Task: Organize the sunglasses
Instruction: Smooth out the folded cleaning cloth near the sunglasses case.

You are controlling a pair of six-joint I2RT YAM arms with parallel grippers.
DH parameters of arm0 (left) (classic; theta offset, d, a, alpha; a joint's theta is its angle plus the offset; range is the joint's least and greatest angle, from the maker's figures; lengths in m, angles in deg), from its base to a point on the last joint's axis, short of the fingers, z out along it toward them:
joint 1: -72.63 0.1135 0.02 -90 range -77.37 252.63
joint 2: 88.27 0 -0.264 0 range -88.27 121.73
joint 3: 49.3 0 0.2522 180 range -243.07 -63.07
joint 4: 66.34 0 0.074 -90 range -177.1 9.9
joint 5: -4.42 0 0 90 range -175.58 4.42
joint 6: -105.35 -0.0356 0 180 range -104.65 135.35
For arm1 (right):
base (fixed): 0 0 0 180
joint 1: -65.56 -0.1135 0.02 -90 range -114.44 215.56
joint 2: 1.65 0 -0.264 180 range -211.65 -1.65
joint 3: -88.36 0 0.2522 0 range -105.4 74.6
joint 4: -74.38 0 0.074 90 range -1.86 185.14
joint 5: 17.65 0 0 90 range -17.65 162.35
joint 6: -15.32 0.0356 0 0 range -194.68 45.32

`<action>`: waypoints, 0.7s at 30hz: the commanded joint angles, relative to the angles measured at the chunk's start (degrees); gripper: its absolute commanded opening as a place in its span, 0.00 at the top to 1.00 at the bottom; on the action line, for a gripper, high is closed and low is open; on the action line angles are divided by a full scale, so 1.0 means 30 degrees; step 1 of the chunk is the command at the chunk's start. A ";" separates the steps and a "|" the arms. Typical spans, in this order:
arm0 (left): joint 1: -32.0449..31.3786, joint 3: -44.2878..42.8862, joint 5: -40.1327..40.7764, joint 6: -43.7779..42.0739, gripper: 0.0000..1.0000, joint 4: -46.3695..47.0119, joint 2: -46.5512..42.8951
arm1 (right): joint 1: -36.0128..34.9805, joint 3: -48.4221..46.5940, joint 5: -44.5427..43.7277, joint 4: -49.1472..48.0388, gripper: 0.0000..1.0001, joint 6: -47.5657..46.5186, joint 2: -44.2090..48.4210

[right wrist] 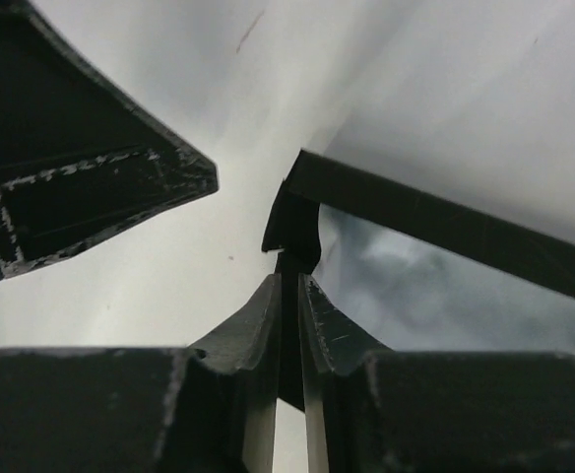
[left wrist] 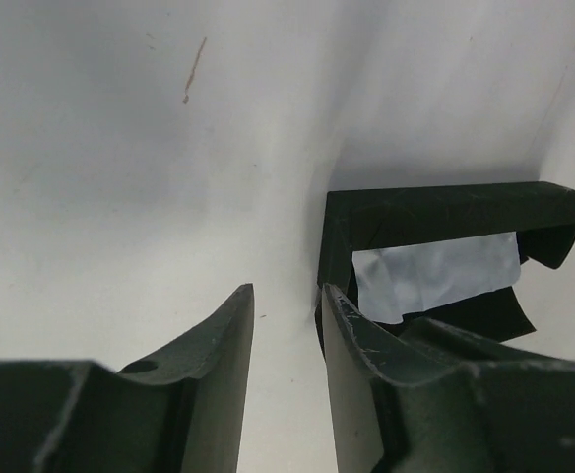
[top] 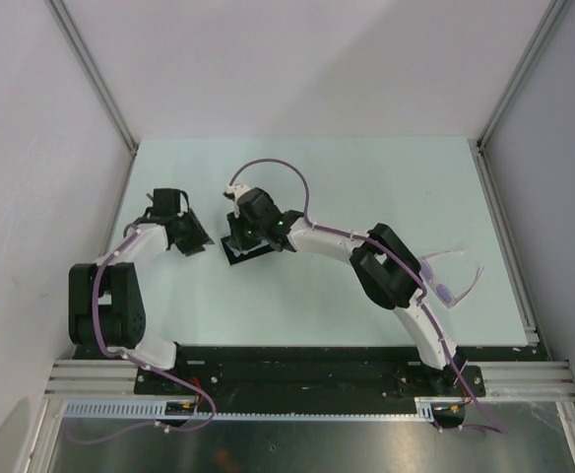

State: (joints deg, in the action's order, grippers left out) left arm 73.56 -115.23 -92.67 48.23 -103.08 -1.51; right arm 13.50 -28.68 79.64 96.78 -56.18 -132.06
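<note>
From above, the sunglasses (top: 445, 290) are lying open on the pale table (top: 366, 187) near its right edge, just beside the right arm's elbow and well apart from both tools. The right gripper (top: 238, 236) is reaching across to the black case (top: 248, 254) in the middle of the table, and the left gripper (top: 193, 237) is hovering just to the left of that case. In the left wrist view, the left gripper (left wrist: 286, 296) is holding its fingers apart with bare table between them, the case (left wrist: 445, 209) is standing open just beside the right finger, and a light blue cloth (left wrist: 435, 276) is showing inside it. In the right wrist view, the right gripper (right wrist: 289, 291) is pinching its fingers together on a thin wall of the case (right wrist: 445, 222).
</note>
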 commanded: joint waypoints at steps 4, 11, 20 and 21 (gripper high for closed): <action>-0.0046 -0.1535 -0.1211 0.0083 0.55 0.0834 0.1108 | -0.0345 0.1614 -0.0554 0.1221 0.87 -0.0455 0.1544; -0.0134 -0.2914 -0.0009 0.0465 0.50 0.1010 0.2364 | -0.0315 0.2758 -0.1345 0.1043 0.89 -0.0367 0.2190; -0.0690 -0.5023 -0.1995 -0.0823 0.48 0.1040 0.5911 | 0.0094 0.2905 -0.1991 0.1250 0.86 0.0043 0.2484; -0.0720 -0.5083 -0.2291 -0.0941 0.50 0.1040 0.6146 | 0.0124 0.2876 -0.1932 0.1220 0.85 0.0015 0.2454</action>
State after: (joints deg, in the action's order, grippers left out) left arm 72.69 -128.01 -95.14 47.84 -100.33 14.43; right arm 13.07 -20.12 75.26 100.32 -56.48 -127.69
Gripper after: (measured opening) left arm 0.524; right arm 0.136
